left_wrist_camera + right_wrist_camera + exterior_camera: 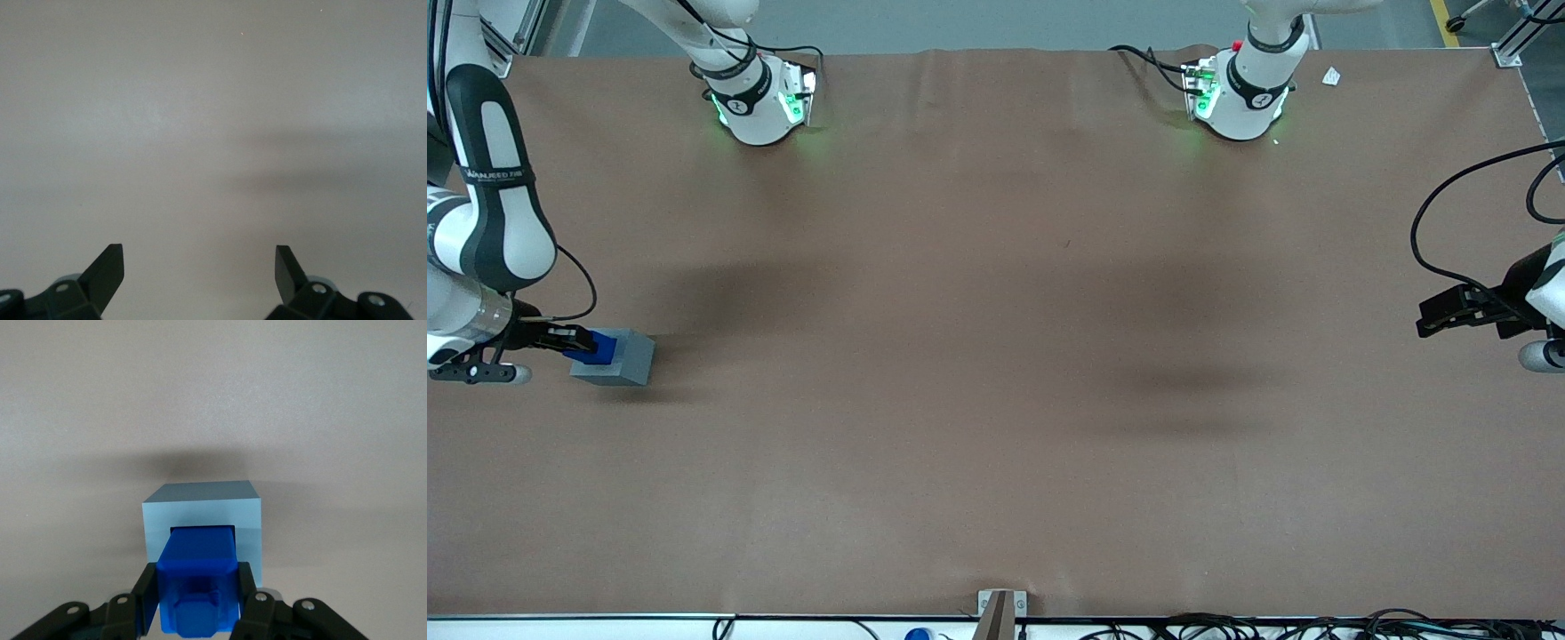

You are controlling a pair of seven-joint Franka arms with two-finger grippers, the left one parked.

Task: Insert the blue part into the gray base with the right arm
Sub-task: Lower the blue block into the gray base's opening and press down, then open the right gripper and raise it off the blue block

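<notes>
One arm was doing all the work here, over at the far left of the front view. The right arm [480,222] reached down along the left edge of the frame, and its end effector [574,342] sat low, clamped on the blue part [601,347], with the part's tip inside the gray base [618,360]. Both were at the working arm's end of the brown tabletop [996,356], lower left of the frame.

The right wrist view was way more useful: the end effector [198,600] had its fingers [148,600] pressed against the sides of the blue part [198,580], and the part's leading end was inside the square recess in the gray base [203,520]. Hard to say how deep.

So I'd call it the insertion step, though I can't tell how far along. The next move probably is a straight push along the recess axis if there's any depth left to go, keeping the part square so it doesn't jam on an edge, or else just letting go and backing away.
</notes>
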